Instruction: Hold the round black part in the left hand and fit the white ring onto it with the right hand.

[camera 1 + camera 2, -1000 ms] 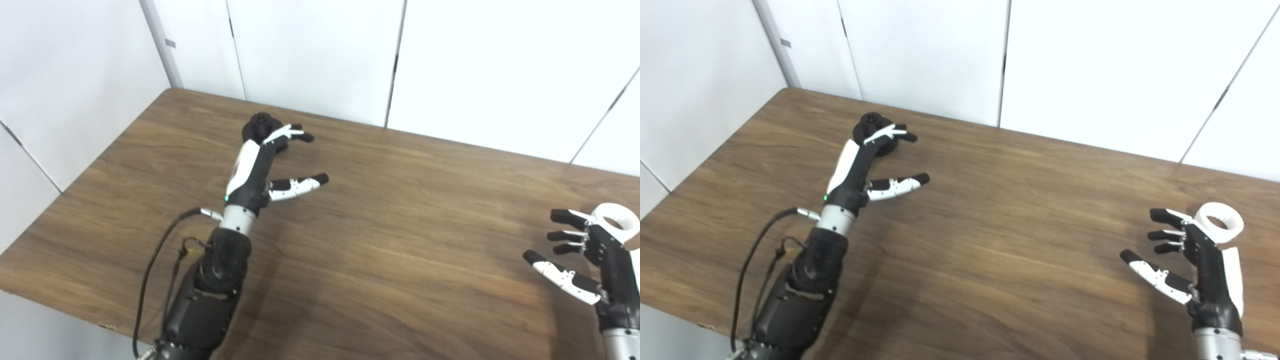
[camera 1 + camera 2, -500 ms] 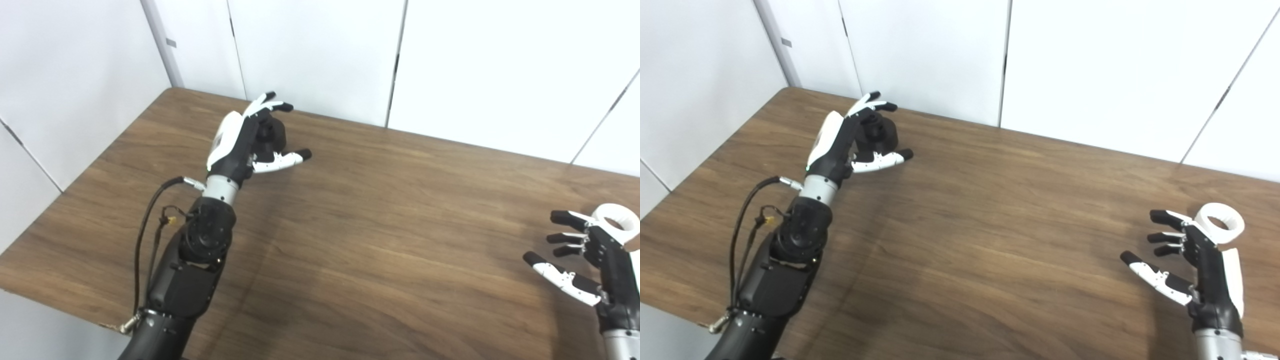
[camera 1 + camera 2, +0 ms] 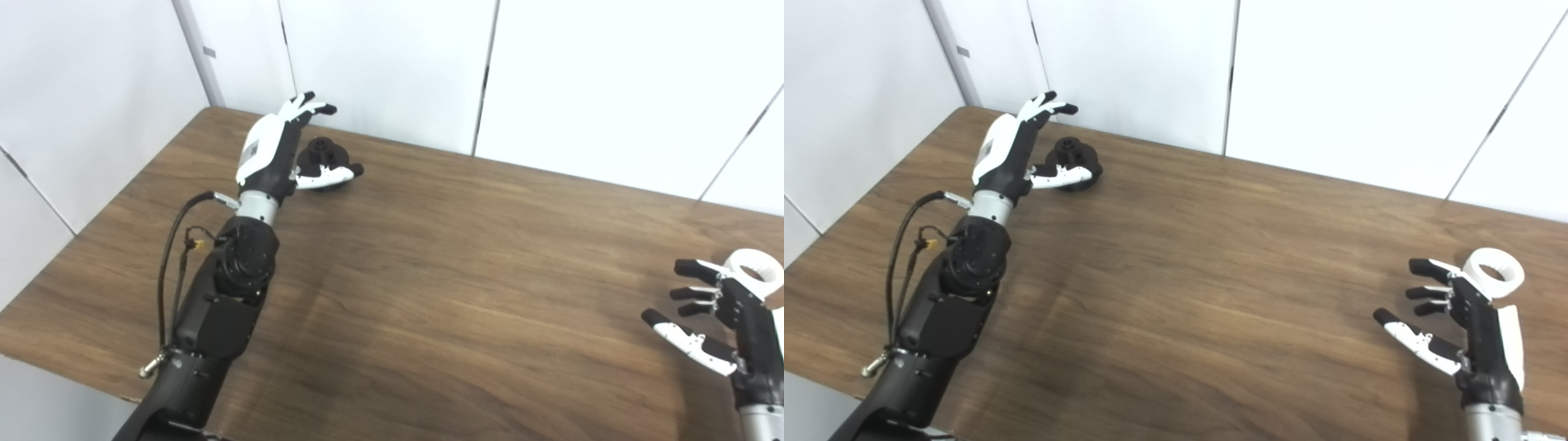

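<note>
The round black part (image 3: pixel 320 160) sits on the wooden table (image 3: pixel 465 275) near its far left corner. My left hand (image 3: pixel 275 147) is open just left of the part, its fingers raised above it and its thumb lying in front of it. Whether the thumb touches the part I cannot tell. The white ring (image 3: pixel 1494 272) lies flat on the table at the right. My right hand (image 3: pixel 1464 324) hovers partly open right in front of the ring, fingers bent, holding nothing.
White wall panels (image 3: pixel 392 67) stand close behind the table's far edge and along its left side. A black cable (image 3: pixel 174 245) loops beside my left forearm. The table runs on past the ring out of view.
My left hand has moved toward the far left corner, from in front of the black part to its left side, with the fingers now raised. The right hand and ring have stayed put.
</note>
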